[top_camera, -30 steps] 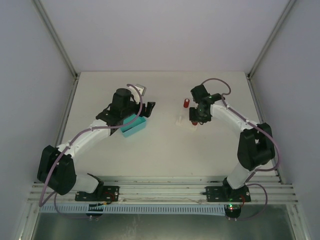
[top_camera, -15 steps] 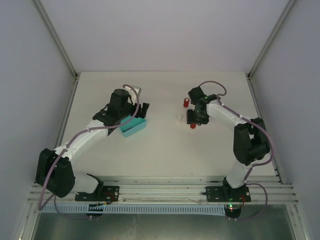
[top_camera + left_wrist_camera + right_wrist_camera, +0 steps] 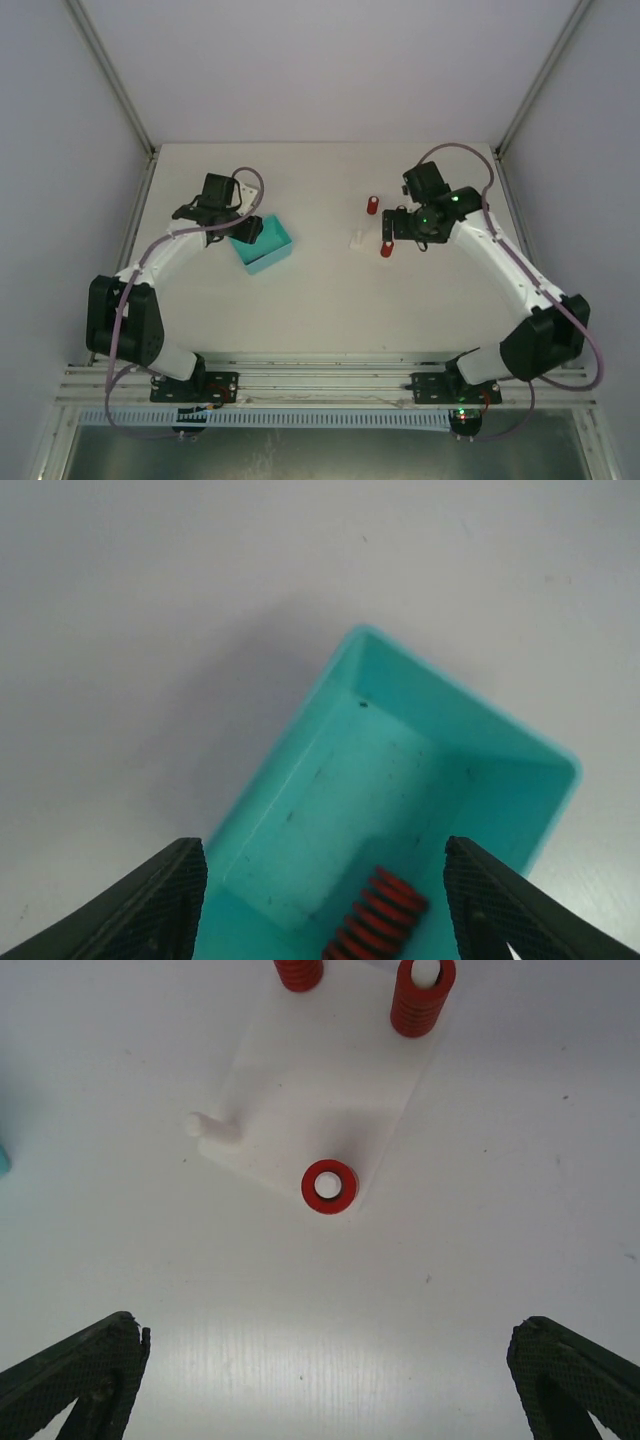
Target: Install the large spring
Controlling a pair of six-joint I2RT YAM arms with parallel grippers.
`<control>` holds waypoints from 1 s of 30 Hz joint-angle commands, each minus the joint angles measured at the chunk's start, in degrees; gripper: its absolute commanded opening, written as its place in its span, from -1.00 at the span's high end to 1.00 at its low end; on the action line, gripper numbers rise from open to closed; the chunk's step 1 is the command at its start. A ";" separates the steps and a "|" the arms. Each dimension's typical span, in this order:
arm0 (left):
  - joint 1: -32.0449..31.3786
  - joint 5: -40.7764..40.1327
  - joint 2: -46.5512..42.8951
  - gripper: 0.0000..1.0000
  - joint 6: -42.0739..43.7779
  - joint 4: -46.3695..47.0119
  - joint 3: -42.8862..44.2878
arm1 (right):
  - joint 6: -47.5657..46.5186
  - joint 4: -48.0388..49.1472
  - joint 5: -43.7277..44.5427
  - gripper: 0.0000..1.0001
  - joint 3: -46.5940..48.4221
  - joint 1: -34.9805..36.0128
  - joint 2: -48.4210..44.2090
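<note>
Background stuff only: pale tabletop [image 3: 320,300] boxed in by plain white walls [image 3: 320,70]

A teal bin [image 3: 275,255] sits on the left half of the tabletop, turned at an angle, and up close its floor [image 3: 340,800] looks a bit scuffed. Metal frame posts run up the back corners, one left [image 3: 113,80] and one right [image 3: 537,80]. There's a slotted aluminium rail [image 3: 320,375] along the near edge, with a white toothed strip [image 3: 320,418] just below it.
</note>
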 commanded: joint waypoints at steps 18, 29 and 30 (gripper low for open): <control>-4.35 9.81 5.17 0.23 15.03 -4.02 -0.36 | 4.15 -6.66 1.49 -0.98 4.94 0.11 -4.65; -7.67 7.76 8.95 0.25 11.37 -1.23 -1.63 | 6.09 -5.79 1.38 -0.98 2.99 0.11 -6.65; -8.00 6.99 9.13 0.27 10.84 -0.88 -1.70 | 6.08 -5.82 1.45 -0.98 2.96 0.09 -6.77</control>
